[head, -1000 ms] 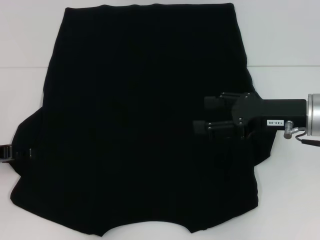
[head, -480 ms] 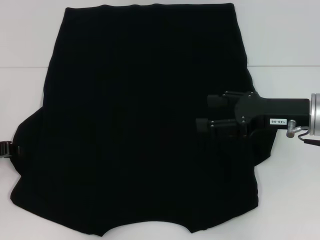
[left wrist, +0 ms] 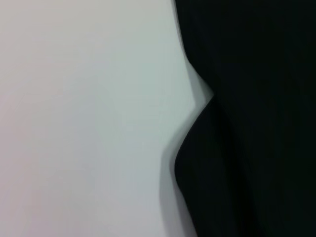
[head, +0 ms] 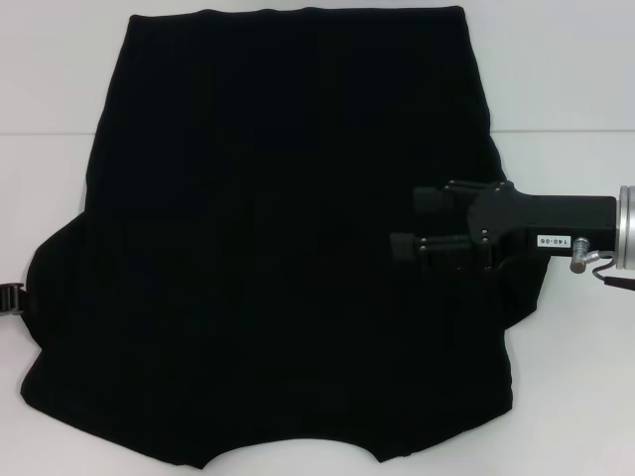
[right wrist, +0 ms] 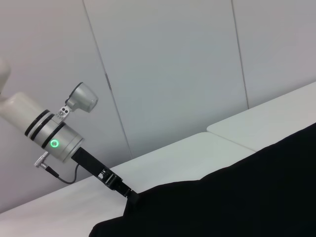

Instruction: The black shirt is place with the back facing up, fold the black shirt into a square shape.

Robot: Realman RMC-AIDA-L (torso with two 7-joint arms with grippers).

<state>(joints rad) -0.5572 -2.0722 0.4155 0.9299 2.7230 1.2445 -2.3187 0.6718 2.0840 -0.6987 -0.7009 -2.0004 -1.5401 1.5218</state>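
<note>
The black shirt (head: 278,248) lies spread flat on the white table (head: 566,69), hem at the far side and curved neckline toward me. My right gripper (head: 409,223) reaches in from the right over the shirt's right side, open, with nothing between its fingers. Only a small part of my left gripper (head: 10,297) shows at the shirt's left sleeve edge. In the right wrist view, the left gripper (right wrist: 126,191) meets the edge of the shirt (right wrist: 237,197). The left wrist view shows the shirt (left wrist: 256,123) edge with a notch against bare table.
White table surface shows at the far left and along the right side past the shirt. A seam in the tabletop (head: 566,130) runs across at the right. Grey wall panels (right wrist: 168,74) stand behind the table.
My left gripper has closed at the sleeve. My right gripper has shifted slightly to the right. The shirt lies as before.
</note>
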